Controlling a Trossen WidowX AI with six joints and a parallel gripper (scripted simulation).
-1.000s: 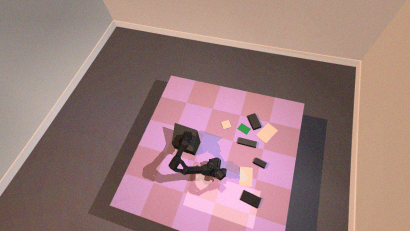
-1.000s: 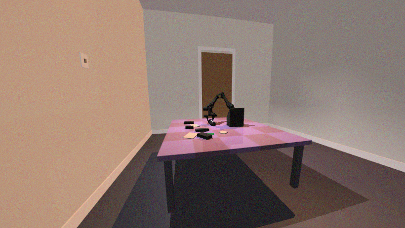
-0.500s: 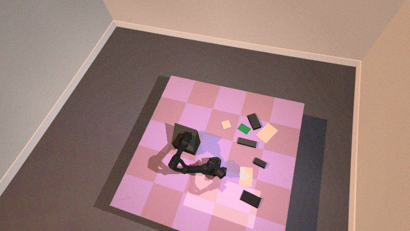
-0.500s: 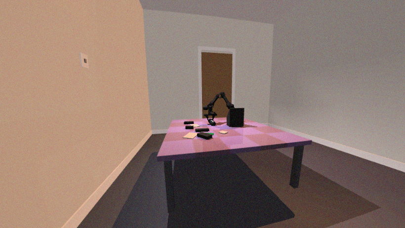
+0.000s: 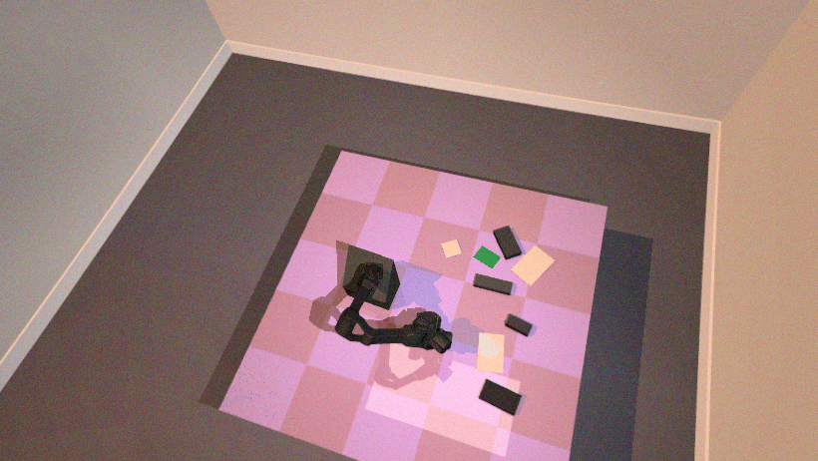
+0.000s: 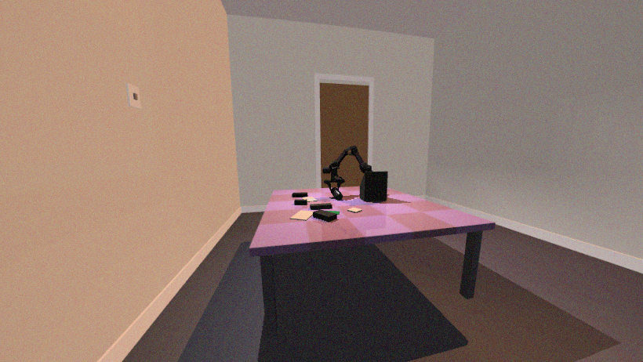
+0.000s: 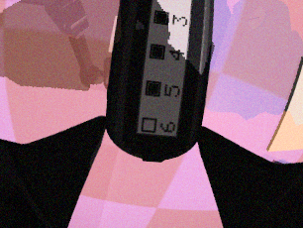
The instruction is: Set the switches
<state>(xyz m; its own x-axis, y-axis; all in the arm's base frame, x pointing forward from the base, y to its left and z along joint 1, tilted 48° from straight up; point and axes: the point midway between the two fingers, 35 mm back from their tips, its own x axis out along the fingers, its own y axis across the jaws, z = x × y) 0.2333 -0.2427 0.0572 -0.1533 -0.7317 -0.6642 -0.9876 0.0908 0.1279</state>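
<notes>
Controller unit point(image 5: 438, 328) point(image 6: 336, 193) point(image 7: 152, 141) is up at the tool point(image 5: 430, 326) point(image 6: 334, 183) point(image 7: 152, 126), pinched by its long sides, as I read it. Tool stands fairly wide, about the unit's width. From the big dark box point(image 5: 384, 266) point(image 6: 376, 186): unit lies to its lower right in the top view, to its left in the exterior one, well apart.

Key relation: long axis runs across the line from finger to finger. The 6 end sits at the fingers; the rest reaches up and out of the wrist view. Label point(image 7: 160, 111) faces the wrist camera, so the switch face must point away.

Label: 3, 4, 5 filled; 6 empty. 1 and 2 out of frame. Switches not visible.

Exterior view has the unit tilted. If 1 and 2 are unread, a shift along the long axis should bring them in. Then, I judge, roll it about that axis, base to the counter point(image 5: 403, 189) point(image 6: 405, 224), staying off the box. Grip near one end may let the far end droop.
</notes>
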